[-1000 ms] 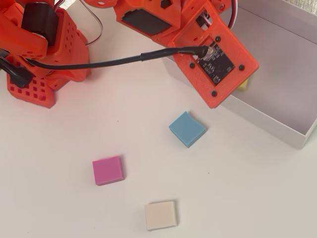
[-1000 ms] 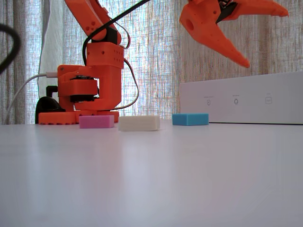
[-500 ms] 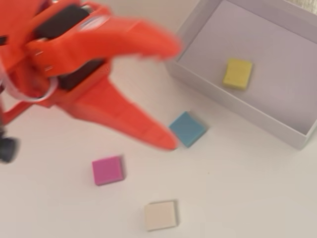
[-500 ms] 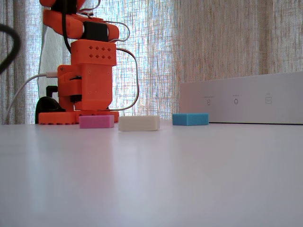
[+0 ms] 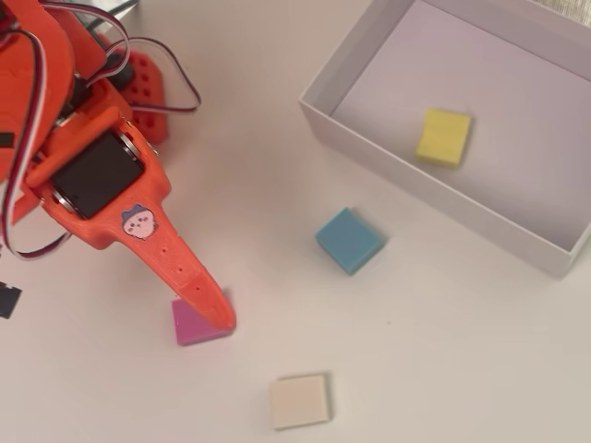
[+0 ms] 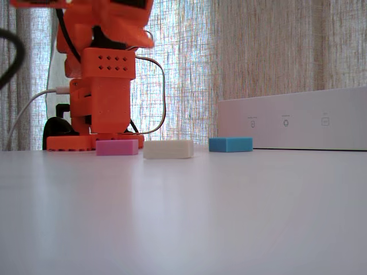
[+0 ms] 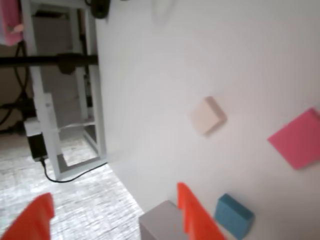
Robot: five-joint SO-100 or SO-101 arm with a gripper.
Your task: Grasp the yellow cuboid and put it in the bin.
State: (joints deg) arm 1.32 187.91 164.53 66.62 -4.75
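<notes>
Yellow matte cuboid (image 5: 443,137) lies flat on the lavender-grey floor of the white-walled rectangular bin (image 5: 434,198), near its front wall in my overhead view. The fixed view hides it behind the bin's side (image 6: 298,126). My orange gripper (image 7: 115,212) is partly open with nothing between the fingers. Overhead, one finger covers part of the pink block (image 5: 194,325). Blue block (image 5: 349,240) and cream block (image 5: 299,401) sit apart on the white table (image 5: 443,351).
</notes>
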